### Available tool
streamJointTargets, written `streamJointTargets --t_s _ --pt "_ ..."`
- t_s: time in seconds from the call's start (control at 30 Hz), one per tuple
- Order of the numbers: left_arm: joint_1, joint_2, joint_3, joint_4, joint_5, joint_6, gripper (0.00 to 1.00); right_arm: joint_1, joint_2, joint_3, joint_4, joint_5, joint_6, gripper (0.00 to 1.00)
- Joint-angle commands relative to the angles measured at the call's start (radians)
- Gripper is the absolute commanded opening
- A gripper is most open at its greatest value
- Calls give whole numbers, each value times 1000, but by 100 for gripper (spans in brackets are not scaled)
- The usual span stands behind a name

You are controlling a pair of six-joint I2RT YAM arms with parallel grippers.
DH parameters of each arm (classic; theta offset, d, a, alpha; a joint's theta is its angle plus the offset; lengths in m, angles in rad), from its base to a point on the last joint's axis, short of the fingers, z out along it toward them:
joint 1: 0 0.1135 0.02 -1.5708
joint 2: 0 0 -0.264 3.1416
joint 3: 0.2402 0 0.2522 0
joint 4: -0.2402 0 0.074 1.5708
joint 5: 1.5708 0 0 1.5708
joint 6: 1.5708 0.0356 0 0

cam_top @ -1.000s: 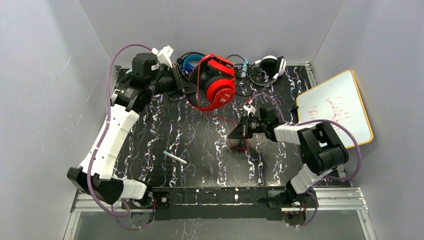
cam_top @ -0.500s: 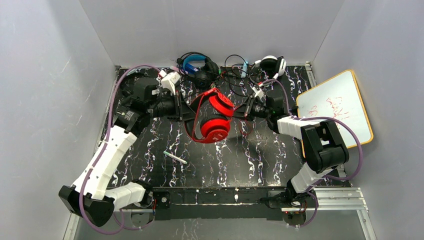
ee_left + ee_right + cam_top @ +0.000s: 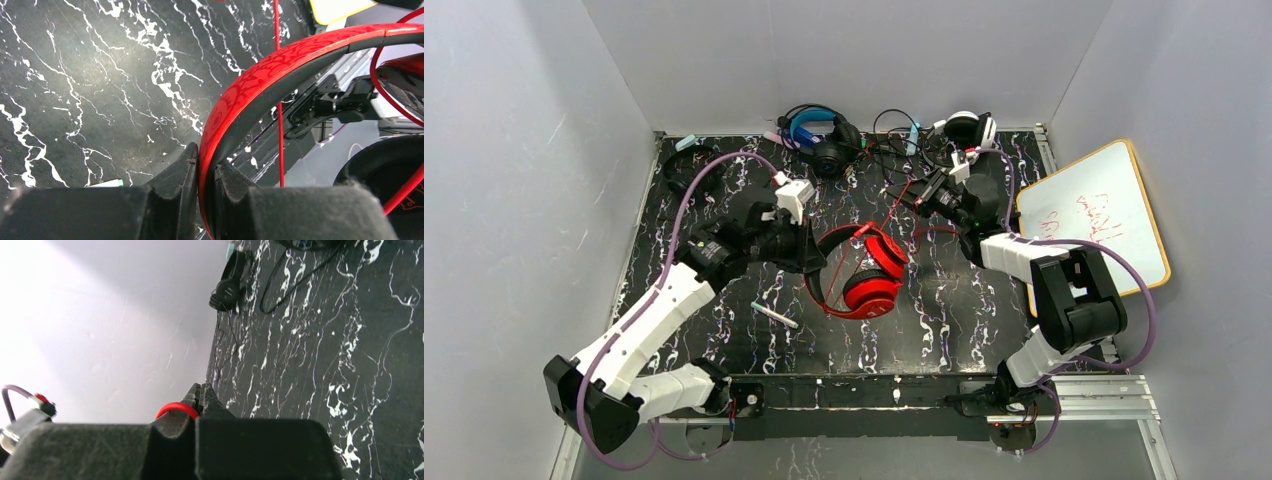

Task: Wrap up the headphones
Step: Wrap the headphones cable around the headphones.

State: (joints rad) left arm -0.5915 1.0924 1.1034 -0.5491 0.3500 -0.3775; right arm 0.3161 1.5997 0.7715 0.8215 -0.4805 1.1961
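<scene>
Left fingers [image 3: 176, 180] are clamped narrow on the headband of the red headphones [image 3: 867, 280], which are over the middle of the worktop [image 3: 964, 310]; can't tell if the earcups touch it. Right fingers [image 3: 212, 410] are fully closed, pinching the thin red cable [image 3: 176, 407] toward the back right. The blue-banded pair [image 3: 816, 132] and the black-and-white pair [image 3: 969, 128] lie at the back edge. A pen [image 3: 774, 315] lies near the front.

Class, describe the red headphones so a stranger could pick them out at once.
On the black marbled table, look at its middle. There the left end effector pinches the headband of the red headphones, the only glossy red pair; the far-edge neighbours are a blue-banded pair and a black-and-white pair.
</scene>
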Motion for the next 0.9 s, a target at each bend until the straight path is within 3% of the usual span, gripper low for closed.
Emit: streamJointTargets --t_s 0.0,0.17,0.37,0.7,0.87 --pt "-71 11 -29 -15 -28 26 0 -17 -27 97 54 135 45 1" --pt "-115 50 -59 -11 -93 43 0 -27 -22 159 47 121 65 1" --pt "-162 106 -82 -21 -247 61 0 -36 7 222 117 -37 84 1" --pt "-216 261 -13 -72 -677 76 0 -37 -50 272 -89 -237 -17 1" --pt "-231 370 67 -133 -928 -21 0 -24 -85 270 -192 -305 -63 1"
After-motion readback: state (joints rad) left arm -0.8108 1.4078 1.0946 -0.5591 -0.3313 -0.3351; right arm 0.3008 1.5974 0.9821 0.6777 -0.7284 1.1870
